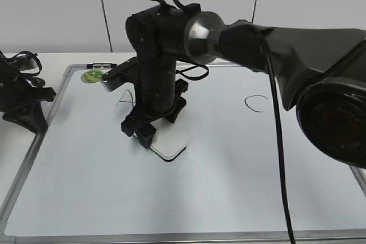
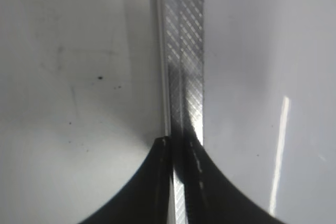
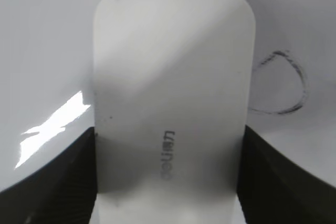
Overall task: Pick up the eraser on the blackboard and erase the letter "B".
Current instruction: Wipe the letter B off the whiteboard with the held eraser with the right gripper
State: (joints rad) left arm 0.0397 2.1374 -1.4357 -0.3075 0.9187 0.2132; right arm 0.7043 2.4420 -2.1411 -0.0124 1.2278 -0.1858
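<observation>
Eraser (image 1: pixel 170 144), white with a dark underside, lies flat on the board (image 1: pixel 189 198) left of centre, pinched at its two long sides by the right gripper (image 1: pixel 150 131). In the right wrist view the eraser (image 3: pixel 170 103) fills the space between the dark fingers (image 3: pixel 63 177), which touch its edges; grey print shows on its top. Just right of it in that view, a curved black stroke (image 3: pixel 283 85) is a remnant of the B; the rest of the letter cannot be seen. On the board, the A (image 1: pixel 127 98) stands far-left of the eraser, partly behind the arm, and the C (image 1: pixel 255 103) well to the right. A green magnet (image 1: pixel 91 76) sits at the far-left corner. The left gripper (image 1: pixel 26 115) rests at the board's left edge; its wrist view shows the metal frame (image 2: pixel 184 51) running between the dark fingers (image 2: pixel 142 187), which appear parted.
</observation>
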